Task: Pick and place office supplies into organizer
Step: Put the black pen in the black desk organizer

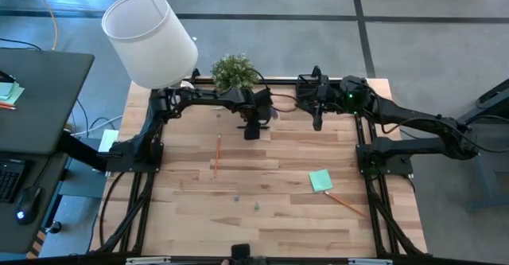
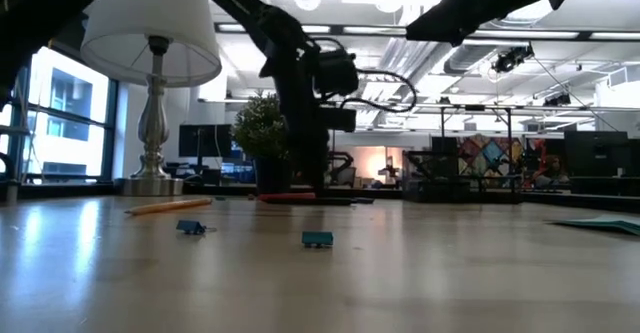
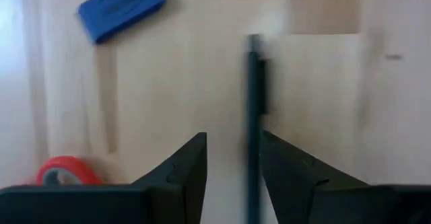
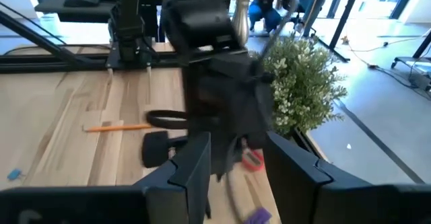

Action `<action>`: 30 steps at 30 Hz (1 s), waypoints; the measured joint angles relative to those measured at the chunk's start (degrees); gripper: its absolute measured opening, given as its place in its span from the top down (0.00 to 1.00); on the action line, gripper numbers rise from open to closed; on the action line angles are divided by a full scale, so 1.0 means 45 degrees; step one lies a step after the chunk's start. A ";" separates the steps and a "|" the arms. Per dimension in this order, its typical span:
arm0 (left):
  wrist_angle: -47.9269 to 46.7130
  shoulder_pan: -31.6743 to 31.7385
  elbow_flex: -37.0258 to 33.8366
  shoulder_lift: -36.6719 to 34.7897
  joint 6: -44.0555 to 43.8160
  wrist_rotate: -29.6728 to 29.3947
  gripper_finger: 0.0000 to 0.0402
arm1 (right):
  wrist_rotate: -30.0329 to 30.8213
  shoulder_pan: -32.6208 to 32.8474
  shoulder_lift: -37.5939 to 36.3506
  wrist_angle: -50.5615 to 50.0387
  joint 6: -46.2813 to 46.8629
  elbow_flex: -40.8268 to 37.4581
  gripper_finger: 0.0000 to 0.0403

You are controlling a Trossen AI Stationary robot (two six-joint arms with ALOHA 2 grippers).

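Observation:
My left gripper [image 1: 252,130] [image 3: 232,140] points down at the table's far middle, in front of the potted plant. It is open. A dark pen [image 3: 252,96] lies on the wood between its fingers, close to one of them. A blue eraser [image 3: 121,9] and the scissors' red handle [image 3: 64,171] lie near it. My right gripper [image 1: 316,118] [image 4: 236,150] hangs open and raised to the right of it, with nothing between its fingers. An orange pencil [image 1: 217,153], a mint-green sticky-note pad [image 1: 320,180] and a second pencil [image 1: 343,203] lie on the table. The organizer is at the far edge.
A potted plant [image 1: 235,72] and a white-shaded lamp [image 1: 151,38] stand at the far edge. Two small teal pieces [image 2: 317,239] [image 2: 191,227] lie at mid-table. A purple piece [image 4: 256,215] lies near the plant. The near half of the table has free room.

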 joint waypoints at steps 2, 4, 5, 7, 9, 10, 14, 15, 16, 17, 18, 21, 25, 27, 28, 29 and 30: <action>-0.0013 0.0112 0.0000 0.0011 -0.0047 0.0162 0.73 | -0.0013 0.0000 -0.0005 0.0044 0.0029 0.0000 0.68; -0.0008 0.0110 0.0000 0.0011 -0.0208 0.0281 0.76 | -0.0019 0.0000 -0.0005 0.0054 0.0049 0.0000 0.68; -0.0020 0.0082 0.0000 0.0011 -0.0261 0.0291 0.78 | -0.0019 0.0000 -0.0005 0.0066 0.0052 0.0000 0.68; -0.0038 0.0031 0.0000 0.0011 -0.0286 0.0225 0.81 | -0.0024 0.0000 -0.0005 0.0062 0.0054 0.0000 0.68; -0.0077 0.0026 0.0000 0.0011 -0.0293 0.0263 0.84 | -0.0029 0.0000 -0.0005 0.0063 0.0073 0.0000 0.68; -0.0099 0.0034 0.0000 0.0011 -0.0299 0.0271 0.85 | -0.0029 0.0000 -0.0005 0.0059 0.0073 0.0000 0.68; -0.0165 0.0072 -0.0005 0.0011 -0.0641 0.0280 0.87 | -0.0057 0.0000 -0.0005 0.0059 0.0063 0.0000 0.68; -0.0161 0.0067 -0.0005 0.0011 -0.0682 0.0281 0.86 | -0.0053 0.0000 -0.0005 0.0059 0.0071 0.0000 0.68; -0.0157 0.0057 -0.0005 0.0011 -0.0746 0.0289 0.86 | -0.0055 0.0000 -0.0005 0.0059 0.0076 0.0000 0.68; -0.0146 0.0052 -0.0005 0.0011 -0.0801 0.0294 0.86 | -0.0053 0.0000 -0.0005 0.0056 0.0086 0.0000 0.68; -0.0115 0.0047 -0.0005 0.0011 -0.0930 0.0314 0.86 | -0.0053 0.0000 -0.0005 0.0059 0.0115 0.0000 0.68; -0.0097 0.0042 -0.0005 0.0011 -0.1072 0.0378 0.87 | -0.0053 0.0000 -0.0005 0.0059 0.0170 0.0000 0.68; -0.0064 0.0057 -0.0005 0.0011 -0.1560 0.0431 0.90 | -0.0093 0.0000 -0.0002 0.0054 0.0290 0.0000 0.68; -0.0236 0.0057 -0.0005 0.0011 -0.1642 0.0503 0.92 | -0.0221 0.0000 0.0000 0.0049 0.0316 0.0000 0.68; -0.0495 0.0066 -0.0005 0.0011 -0.1640 0.0900 0.93 | -0.0331 0.0000 0.0000 0.0049 0.0317 0.0000 0.68; -0.0791 0.0086 -0.0005 0.0012 -0.1654 0.1432 0.94 | -0.0400 0.0000 0.0000 0.0051 0.0321 0.0000 0.68; -0.1014 0.0123 -0.0005 0.0117 -0.1678 0.1803 0.95 | -0.0409 0.0000 0.0000 0.0054 0.0316 0.0000 0.68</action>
